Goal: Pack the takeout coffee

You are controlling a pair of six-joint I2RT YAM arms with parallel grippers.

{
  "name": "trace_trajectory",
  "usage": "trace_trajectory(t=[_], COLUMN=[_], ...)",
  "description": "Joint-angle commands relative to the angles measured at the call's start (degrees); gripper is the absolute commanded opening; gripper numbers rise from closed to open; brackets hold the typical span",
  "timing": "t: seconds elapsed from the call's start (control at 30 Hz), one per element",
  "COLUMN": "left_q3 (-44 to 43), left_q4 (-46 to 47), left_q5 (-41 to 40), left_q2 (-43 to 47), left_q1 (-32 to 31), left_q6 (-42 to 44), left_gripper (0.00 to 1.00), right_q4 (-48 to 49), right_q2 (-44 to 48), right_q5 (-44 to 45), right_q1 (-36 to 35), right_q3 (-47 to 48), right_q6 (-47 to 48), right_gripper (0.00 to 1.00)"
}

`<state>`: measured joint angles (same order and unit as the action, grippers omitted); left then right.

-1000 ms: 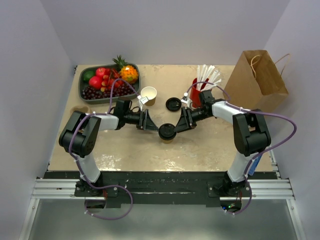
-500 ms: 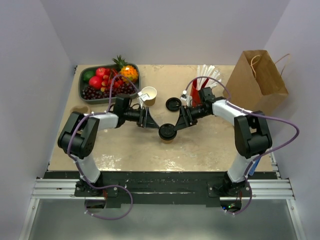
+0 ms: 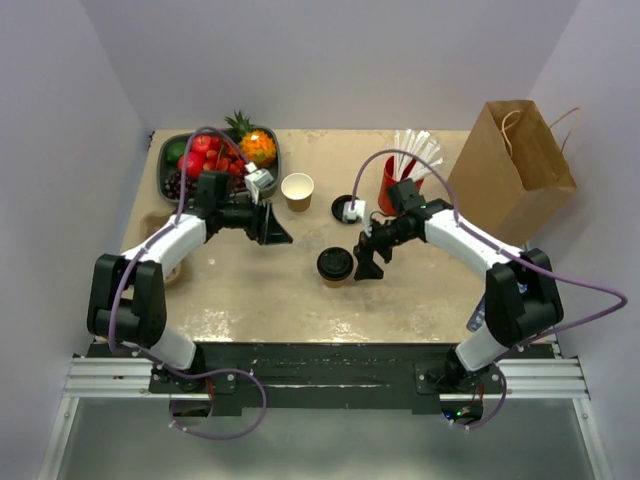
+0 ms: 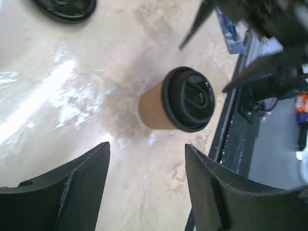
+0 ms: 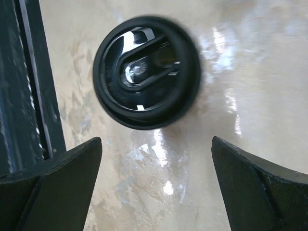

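The takeout coffee [image 3: 335, 265] stands upright mid-table, a tan paper cup [image 4: 152, 107] under a round black lid [image 5: 147, 72]. Nothing holds it. My left gripper [image 3: 277, 232] is open and empty, well to the cup's left and pointing at it; in the left wrist view the cup lies beyond the fingertips of this gripper [image 4: 147, 150]. My right gripper [image 3: 363, 260] is open wide just to the right of the cup, not touching it. In the right wrist view the lid sits ahead of the spread fingers of this gripper [image 5: 156, 141].
An open lidless paper cup [image 3: 298, 190] and a loose black lid [image 3: 345, 208] sit behind the coffee. A red cup with white straws [image 3: 392, 183] stands by the right arm. A brown paper bag [image 3: 512, 160] stands at the back right, a fruit tray [image 3: 175, 178] at the back left.
The left gripper has drawn back from the coffee. The left arm swung away to the left toward the fruit tray. The right gripper opened wider. The cup stayed put.
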<state>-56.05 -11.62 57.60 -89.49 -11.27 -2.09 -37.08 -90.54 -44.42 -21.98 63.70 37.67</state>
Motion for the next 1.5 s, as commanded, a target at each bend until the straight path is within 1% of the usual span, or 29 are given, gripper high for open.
trace_trajectory(t=[0.0, 0.07, 0.27, 0.3, 0.4, 0.43, 0.5, 0.57, 0.63, 0.77, 0.8, 0.87, 0.9, 0.97, 1.0, 1.13, 1.23, 1.3, 1.37, 1.43, 1.47], left_q3=[-0.64, -0.55, -0.37, -0.29, -0.55, -0.81, -1.16, -1.87, -2.13, -2.66, -2.92, -3.19, -3.19, -3.10, -3.10, -3.54, -3.98, -4.15, -4.07, -4.07, -3.98], left_q4=[-4.12, -3.76, -2.45, -2.27, -2.62, -2.97, -4.37, -5.52, -6.31, -8.32, -9.03, -10.52, -10.79, -11.06, -11.06, -11.06, -11.06, -10.18, -8.26, -6.94, -5.54], left_q5=[-2.41, -2.67, -2.85, -2.76, -2.41, -2.32, -2.06, -2.06, -1.97, -2.14, -2.23, -2.23, -2.32, -2.41, -2.32, -2.32, -2.32, -2.32, -2.41, -2.67, -2.76], left_q2=[4.23, 5.90, 8.46, 9.15, 10.91, 11.44, 13.19, 14.43, 16.45, 19.61, 20.49, 21.37, 22.07, 22.52, 22.87, 23.31, 23.49, 23.49, 23.84, 24.01, 24.28], left_q1=[4.32, 6.25, 10.47, 11.00, 13.28, 14.33, 15.04, 16.01, 16.62, 17.07, 17.24, 17.42, 17.51, 17.68, 17.77, 18.03, 18.21, 18.30, 18.21, 18.21, 18.30], left_q6=[5.43, 4.99, 4.81, 4.64, 4.46, 4.55, 4.90, 5.60, 5.60, 5.16, 5.25, 5.51, 5.52, 4.90, 4.73, 3.67, 3.41, 2.97, 2.53, -0.19, -0.63], left_gripper=[0.67, 0.67, 0.67, 0.67, 0.66, 0.66, 0.66, 0.66, 0.66, 0.66, 0.66, 0.66, 0.66, 0.66, 0.66, 0.66, 0.66, 0.66, 0.66, 0.67, 0.67], right_q4=[-0.10, 2.00, 6.40, 8.58, 13.77, 17.88, 22.20, 24.15, 26.00, 27.06, 27.15, 27.24, 27.76, 28.03, 28.29, 27.15, 27.76, 27.76, 27.76, 27.41, 27.15], right_q2=[0.20, -0.68, -5.34, -6.04, -8.50, -9.12, -11.75, -15.08, -17.55, -25.79, -27.13, -30.03, -32.57, -34.87, -37.40, -42.17, -42.96, -42.09, -39.46, -37.09, -34.20], right_q5=[8.12, 9.17, 8.04, 8.21, 10.49, 12.50, 13.66, 14.63, 15.33, 15.24, 15.24, 15.24, 15.42, 16.29, 17.69, 21.83, 23.24, 23.68, 23.86, 24.21, 24.30], right_q1=[-5.35, -6.23, -10.09, -10.62, -12.65, -13.00, -13.35, -13.70, -14.14, -15.63, -15.99, -17.39, -17.92, -19.58, -20.03, -22.23, -22.50, -22.49, -22.49, -22.41, -22.49], right_q3=[-3.58, -3.50, -0.95, -0.60, 0.28, 0.72, 2.03, 4.75, 8.26, 15.91, 19.23, 22.50, 25.39, 28.31, 31.10, 37.45, 38.34, 37.12, 35.36, 32.20, 31.06], right_q6=[11.37, 9.53, 5.14, 4.18, -2.14, -6.77, -12.85, -15.86, -18.59, -21.14, -22.10, -22.81, -23.25, -23.69, -24.30, -25.28, -26.24, -26.33, -26.42, -26.16, -25.72], right_gripper=[0.99, 0.99, 0.99, 0.99, 0.97, 0.96, 0.90, 0.84, 0.81, 0.80, 0.79, 0.79, 0.79, 0.79, 0.79, 0.82, 0.85, 0.89, 0.94, 0.96, 0.99])
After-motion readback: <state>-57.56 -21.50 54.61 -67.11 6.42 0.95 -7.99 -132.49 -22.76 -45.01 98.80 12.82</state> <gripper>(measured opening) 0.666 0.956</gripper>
